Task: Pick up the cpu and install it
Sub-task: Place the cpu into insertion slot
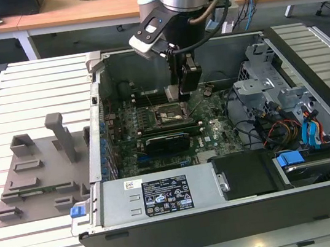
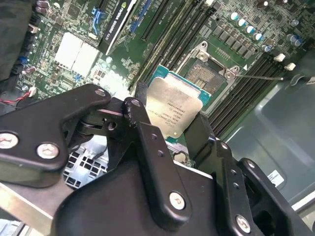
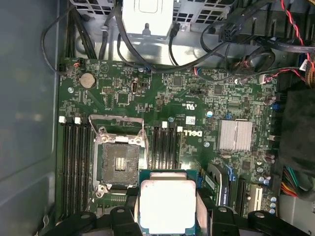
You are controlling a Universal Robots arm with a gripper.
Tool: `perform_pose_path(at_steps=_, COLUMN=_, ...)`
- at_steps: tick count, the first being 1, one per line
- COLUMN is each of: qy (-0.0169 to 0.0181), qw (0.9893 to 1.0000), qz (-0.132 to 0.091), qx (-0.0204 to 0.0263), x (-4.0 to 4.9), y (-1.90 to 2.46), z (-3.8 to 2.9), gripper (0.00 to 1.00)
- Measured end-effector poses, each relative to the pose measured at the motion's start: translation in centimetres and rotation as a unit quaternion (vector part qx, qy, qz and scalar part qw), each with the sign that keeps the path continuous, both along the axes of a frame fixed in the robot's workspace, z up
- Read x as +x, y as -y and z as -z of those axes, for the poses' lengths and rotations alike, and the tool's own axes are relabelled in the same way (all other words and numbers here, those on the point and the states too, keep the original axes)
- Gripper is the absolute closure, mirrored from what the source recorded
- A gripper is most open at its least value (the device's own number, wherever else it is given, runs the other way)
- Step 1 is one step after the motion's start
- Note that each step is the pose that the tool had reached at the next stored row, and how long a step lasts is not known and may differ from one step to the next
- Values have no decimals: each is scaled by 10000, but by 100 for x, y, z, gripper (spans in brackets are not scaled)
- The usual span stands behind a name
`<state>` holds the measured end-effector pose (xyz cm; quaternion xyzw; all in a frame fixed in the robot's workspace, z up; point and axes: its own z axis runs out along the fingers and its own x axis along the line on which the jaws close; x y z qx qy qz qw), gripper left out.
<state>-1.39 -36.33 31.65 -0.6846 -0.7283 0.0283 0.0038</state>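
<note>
I see the gripper (image 1: 181, 94) inside the open case (image 1: 138, 65), upper centre of the exterior view. Its jaws are clamped on two opposite edges of the cpu (image 2: 173, 110). The cpu hangs over the motherboard (image 3: 197, 98), near the open socket (image 3: 119, 160). The tray (image 1: 36, 174) sits at the exterior view's left.

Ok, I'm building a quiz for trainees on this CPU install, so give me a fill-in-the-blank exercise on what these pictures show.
1. The hand is shut on the ___.
2. The socket on the motherboard stands open and ___.
3. In the exterior view, the grey tray lies outside the computer case, on that view's ___.
Missing words: cpu; empty; left.
</note>
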Motion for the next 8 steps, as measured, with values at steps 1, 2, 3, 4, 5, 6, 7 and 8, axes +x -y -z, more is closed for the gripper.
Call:
perform_pose_path(at_steps=1, qy=0, qw=10000, qz=0, qx=0, x=0, y=0, z=8, gripper=45)
perform_pose_path(at_steps=2, qy=0, qw=10000, qz=0, qx=0, x=0, y=0, z=29, gripper=45)
perform_pose_path(at_steps=3, qy=0, qw=10000, qz=0, qx=0, x=0, y=0, z=40, gripper=45)
perform_pose_path(at_steps=4, qy=0, qw=10000, qz=0, qx=0, x=0, y=0, z=47, gripper=45)
perform_pose_path(at_steps=5, qy=0, qw=10000, qz=0, qx=-1, x=0, y=0, z=52, gripper=45)
perform_pose_path(at_steps=6, qy=0, qw=10000, qz=0, qx=-1, x=0, y=0, z=56, gripper=45)
perform_pose_path(at_steps=7, qy=0, qw=10000, qz=0, qx=-1, x=0, y=-1, z=66, gripper=45)
perform_pose_path(at_steps=8, qy=0, qw=10000, qz=1, qx=-1, x=0, y=-10, z=76, gripper=45)
